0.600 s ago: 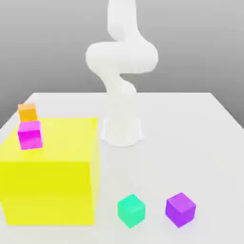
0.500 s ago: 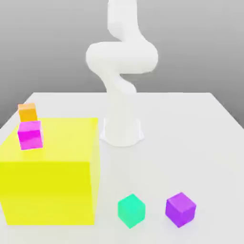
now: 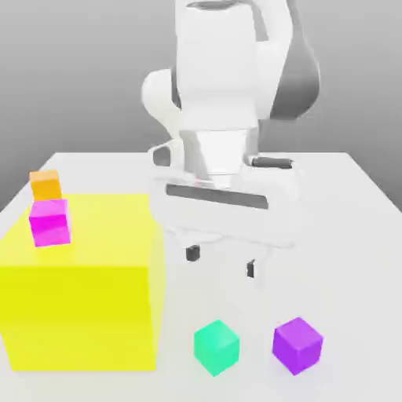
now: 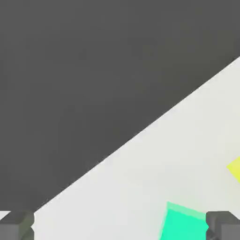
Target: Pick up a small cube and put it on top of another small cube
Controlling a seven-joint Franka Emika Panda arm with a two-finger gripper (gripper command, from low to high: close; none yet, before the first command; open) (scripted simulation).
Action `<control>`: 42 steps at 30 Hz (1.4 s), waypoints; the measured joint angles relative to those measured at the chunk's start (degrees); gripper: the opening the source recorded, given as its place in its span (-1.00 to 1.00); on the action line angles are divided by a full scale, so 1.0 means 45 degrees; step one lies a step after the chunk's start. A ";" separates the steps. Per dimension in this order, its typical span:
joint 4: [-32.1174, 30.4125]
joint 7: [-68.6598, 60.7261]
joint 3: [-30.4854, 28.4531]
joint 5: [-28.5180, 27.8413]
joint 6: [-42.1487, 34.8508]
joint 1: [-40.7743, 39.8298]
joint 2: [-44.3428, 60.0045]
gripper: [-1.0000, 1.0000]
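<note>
On the pale tabletop (image 3: 353, 235), between the yellow block (image 3: 78, 314) and the purple cube (image 3: 297, 345), sits the green cube (image 3: 217, 347). It touches neither of these 2 neighbors. The green cube is turned diagonally to the exterior view, so that 1 upright edge faces the camera, with 1 side face to each side of that edge and the top face above. Its sides look about equal, so no long axis stands out. It rests flat on its base, not tipped.

Its color is a bright teal-green, plain on all 3 faces that show, with no marks or pattern. The top is a little lighter than the sides, and the edges are straight with crisp corners. In the hand view, part of it shows beside 1 fingertip (image 4: 223, 226), with a paler strip along 1 edge.

Above the tabletop and behind the green cube as the exterior view sees it, the claw (image 3: 221, 262) hangs wide, its 2 fingers well apart and holding nothing. The purple cube, also set diagonally, sits near the green cube, toward the exterior view's right. At the exterior view's left, the magenta cube (image 3: 51, 222) rests on the yellow block, with the orange cube (image 3: 45, 186) behind it.
</note>
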 joint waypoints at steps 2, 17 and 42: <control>-0.0391 0.1339 -0.0091 -0.0502 0.0511 0.0089 0.0927 0.00; -0.0340 0.3652 -0.1318 -0.1995 0.3534 0.1056 0.4974 -1.00; -0.0153 -0.5124 -0.3904 -0.4686 -0.5311 -0.1758 -0.4863 -1.00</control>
